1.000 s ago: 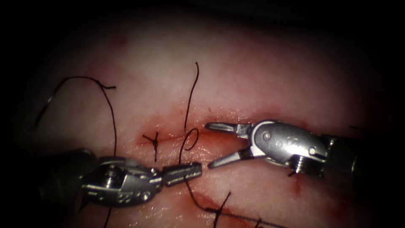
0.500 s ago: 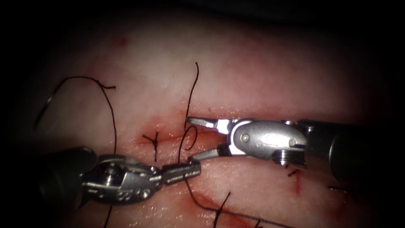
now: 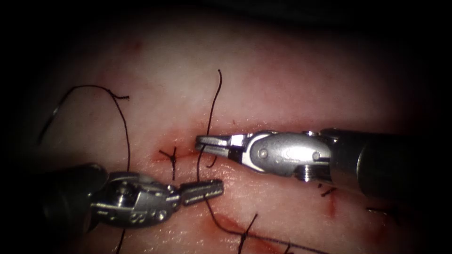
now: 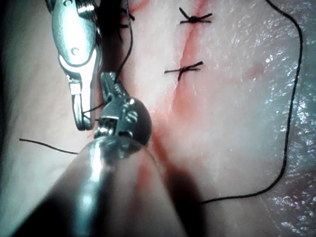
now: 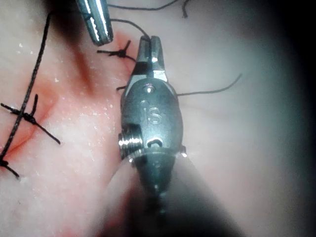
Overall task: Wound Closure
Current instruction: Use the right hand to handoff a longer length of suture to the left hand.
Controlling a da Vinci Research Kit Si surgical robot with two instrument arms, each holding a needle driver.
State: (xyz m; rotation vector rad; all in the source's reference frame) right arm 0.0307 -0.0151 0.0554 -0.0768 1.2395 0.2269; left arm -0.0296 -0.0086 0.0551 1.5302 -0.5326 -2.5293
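— What is held by the left tool (image 3: 203,190)?
— The thread (image 3: 210,113) is gripped in its closed jaws, just below the cut (image 3: 188,153) in the tissue (image 3: 282,75).

— And by the right tool (image 3: 212,142)?
— The same strand's loop over the cut is pinched in its closed jaws, beside a tied stitch (image 3: 172,157).
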